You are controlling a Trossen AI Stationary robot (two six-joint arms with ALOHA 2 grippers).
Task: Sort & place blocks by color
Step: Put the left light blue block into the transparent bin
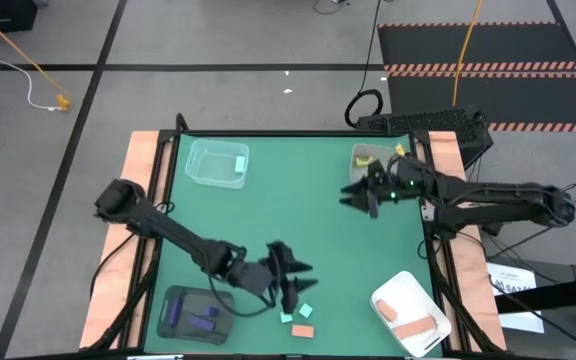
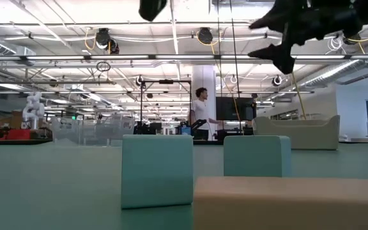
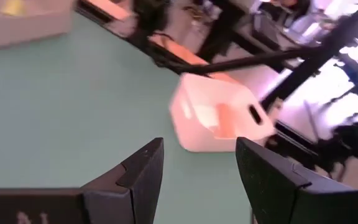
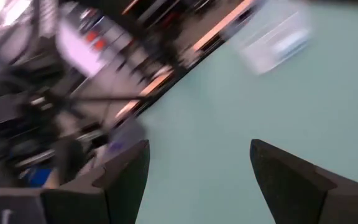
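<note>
Three blocks lie loose near the table's [image 1: 268, 190] near edge: two light teal blocks [image 1: 305, 311], one just behind the other, and a salmon-pink bar [image 1: 302, 329] closest to the edge. In the low view you see the two teal cubes [image 2: 156, 170] standing just behind the pale bar [image 2: 286, 201].

Your left gripper [image 1: 296, 282] hangs just behind those blocks, over the table's near middle. Its fingers [image 3: 143, 171] stand apart with nothing between them.

At the near left corner, the dark tray [image 1: 194, 313] holds purple blocks [image 1: 200, 319]. At the near right corner, the white tray [image 1: 411, 312] holds salmon-pink blocks [image 1: 415, 323]; your left wrist view shows that tray [image 3: 219, 121] ahead of the open fingers.

Farther back, your right gripper [image 1: 358, 197] hovers over the table's right half, raised above the surface, jaws apart and holding nothing.

At the far left, a clear tray [image 1: 217, 163] holds one teal block [image 1: 239, 163]. At the far right corner, a grey tray [image 1: 371, 158] holds yellow-green blocks [image 1: 364, 160].
</note>
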